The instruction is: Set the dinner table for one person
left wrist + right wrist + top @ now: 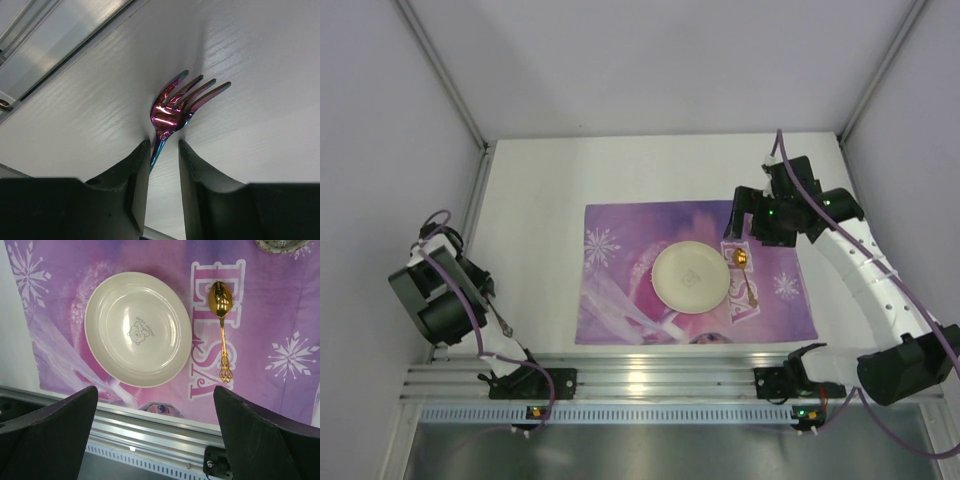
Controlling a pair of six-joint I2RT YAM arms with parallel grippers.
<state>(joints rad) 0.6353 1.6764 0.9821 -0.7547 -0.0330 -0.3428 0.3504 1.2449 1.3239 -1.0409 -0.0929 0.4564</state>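
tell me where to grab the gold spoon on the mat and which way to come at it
Take the gold spoon by the middle of its thin handle, straight down from above, jaws closing across it. It lies flat on the placemat, and the plate beside it leaves a gap for a finger.

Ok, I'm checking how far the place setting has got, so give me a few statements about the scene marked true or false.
The plate sits on the purple placemat. True.
The spoon lies left of the plate. False: it lies on its right.
The fork is on the placemat. False: it lies on the bare table, between the fingers of the left gripper.
The right gripper is open and empty. True.
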